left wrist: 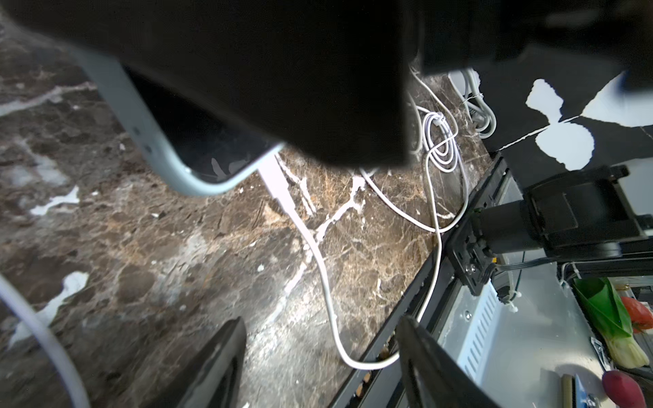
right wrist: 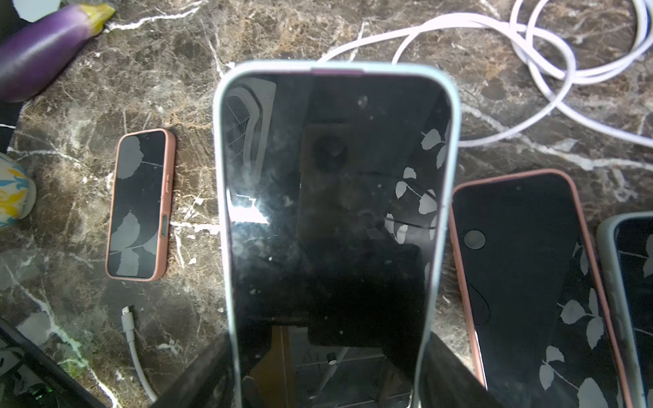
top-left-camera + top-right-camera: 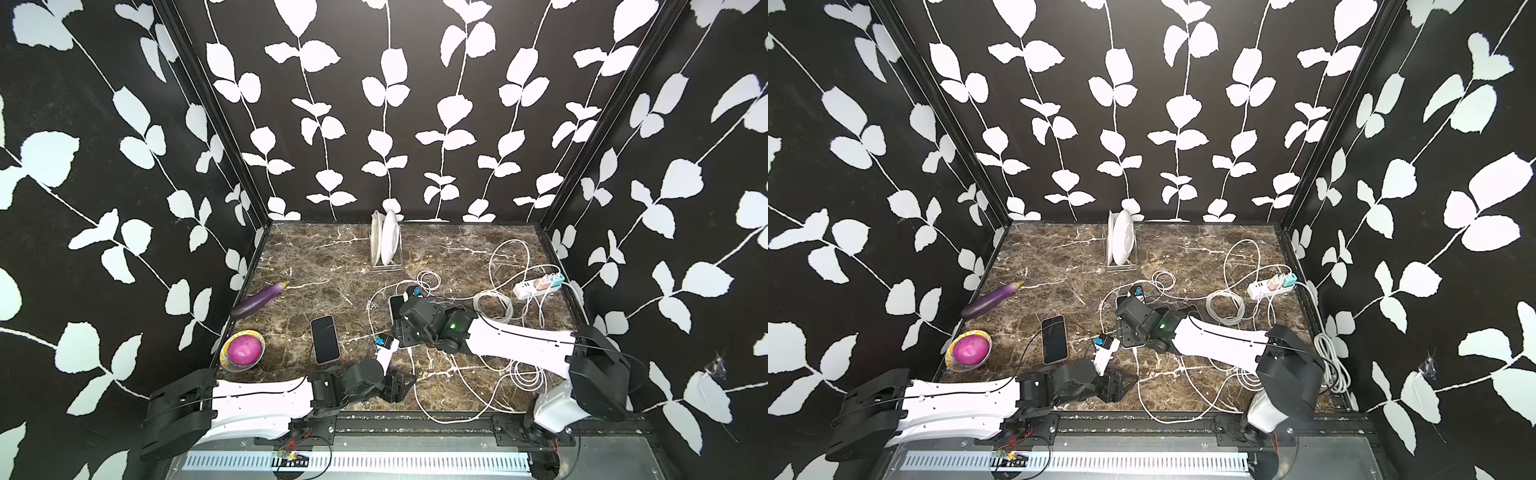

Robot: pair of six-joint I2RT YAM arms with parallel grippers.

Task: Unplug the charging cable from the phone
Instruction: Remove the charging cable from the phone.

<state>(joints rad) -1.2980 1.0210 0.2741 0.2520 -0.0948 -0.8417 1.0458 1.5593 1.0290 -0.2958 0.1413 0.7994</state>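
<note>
Clamped between the fingers of the right gripper (image 2: 328, 367), by both long sides near its lower end: the phone (image 2: 332, 197) in a pale blue case. Screen dark and face up, lifted clear of the counter (image 2: 183, 60). In a top view, the phone (image 3: 395, 308) over the middle of the counter, half hidden under the right arm.

Butted against the phone's near end in the left wrist view: the white plug (image 1: 277, 180) of the charging cable (image 1: 319, 261). Not pulled free as far as visible, with the joint partly lost under a dark blur. From there, trailing across the counter to the front edge and looping over the rail.

Spread open, a little short of the plug: the fingers of the left gripper (image 1: 319, 353), one on each side of the cable, closed on nothing.

Flat on the counter just beside the held phone, toward the right edge: a pink-cased phone (image 2: 523, 282), then a grey-cased phone (image 2: 632, 303). Toward the left edge, well apart: a second pink-cased phone (image 2: 141, 205), and near it a loose plug (image 2: 126, 314), plugged into no phone.

Along the left edge: an eggplant (image 3: 259, 300). At the front left corner: a patterned bowl (image 3: 235, 366) with a pink ball (image 3: 245, 349) inside. At the back edge: white plates (image 3: 388, 241) upright in a rack. Near the right edge: a white power strip (image 3: 536, 286) with chargers plugged in, and cable coils (image 3: 494, 307) beside it.
</note>
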